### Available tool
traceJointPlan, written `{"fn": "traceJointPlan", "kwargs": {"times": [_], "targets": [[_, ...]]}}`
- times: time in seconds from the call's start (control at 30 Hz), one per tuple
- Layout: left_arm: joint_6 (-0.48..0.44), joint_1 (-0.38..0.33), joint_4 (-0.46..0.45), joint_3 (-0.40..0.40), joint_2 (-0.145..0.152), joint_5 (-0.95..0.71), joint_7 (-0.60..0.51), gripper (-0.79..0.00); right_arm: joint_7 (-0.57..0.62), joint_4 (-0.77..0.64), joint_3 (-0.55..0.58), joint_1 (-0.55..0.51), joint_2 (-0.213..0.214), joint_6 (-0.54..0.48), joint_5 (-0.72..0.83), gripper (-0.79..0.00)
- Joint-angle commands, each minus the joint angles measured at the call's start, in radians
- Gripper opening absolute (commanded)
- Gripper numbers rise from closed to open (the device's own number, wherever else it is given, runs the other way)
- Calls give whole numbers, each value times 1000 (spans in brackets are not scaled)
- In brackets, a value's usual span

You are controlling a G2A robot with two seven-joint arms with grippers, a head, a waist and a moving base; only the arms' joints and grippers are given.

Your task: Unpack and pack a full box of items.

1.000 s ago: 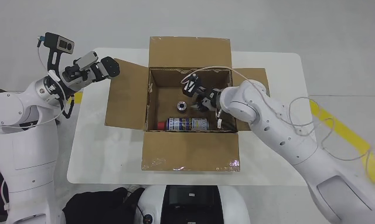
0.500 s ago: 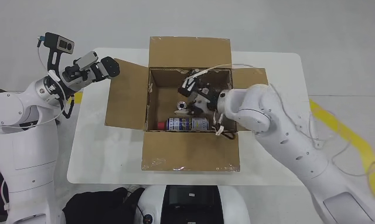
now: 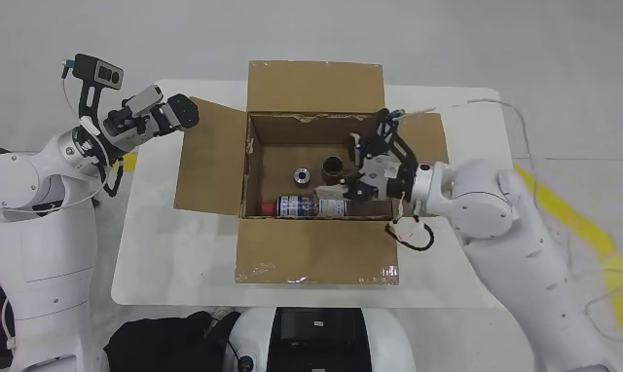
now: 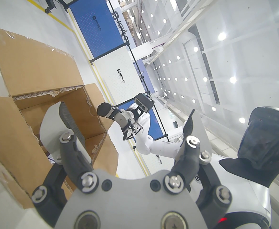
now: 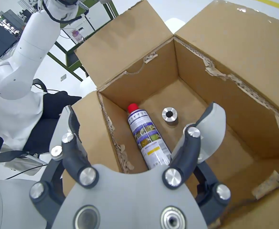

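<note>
An open cardboard box (image 3: 317, 250) stands in the middle of the white table (image 3: 156, 245). On its floor lie a spray can (image 3: 311, 205) with a red cap, a small metal cylinder (image 3: 303, 175) and a brown round thing (image 3: 333, 165). My right gripper (image 3: 358, 169) hangs open over the right part of the box, holding nothing. From its wrist I look down on the can (image 5: 146, 137) and the cylinder (image 5: 169, 116) between the open fingers (image 5: 213, 117). My left gripper (image 3: 185, 110) is raised, open and empty, off the box's left flap (image 3: 209, 167).
All the box flaps are folded outward. Bare table shows left and right of the box. A cable (image 3: 409, 234) loops under the right wrist.
The right arm has drawn back from over the middle of the box to its right side, uncovering the brown round thing. The left arm has kept still.
</note>
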Motion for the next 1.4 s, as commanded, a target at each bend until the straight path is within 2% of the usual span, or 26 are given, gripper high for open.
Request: {"fn": "traceJointPlan", "kwargs": {"times": [0.0,0.1,0.3,0.43,0.57,0.77,1.37], "targets": [[0,0,0,0,0,0,0,0,15,-32,66,-46,11,-8,43,0],[0,0,0,0,0,0,0,0,45,-72,153,-112,29,1,43,0],[0,0,0,0,0,0,0,0,-19,-116,328,-295,51,53,22,0],[0,0,0,0,0,0,0,0,-62,-165,404,-397,58,66,17,0],[0,0,0,0,0,0,0,0,-88,-188,460,-456,62,64,32,0],[0,0,0,0,0,0,0,0,-98,-209,497,-486,67,77,12,0],[0,0,0,0,0,0,0,0,-108,-204,497,-490,66,85,31,0]]}}
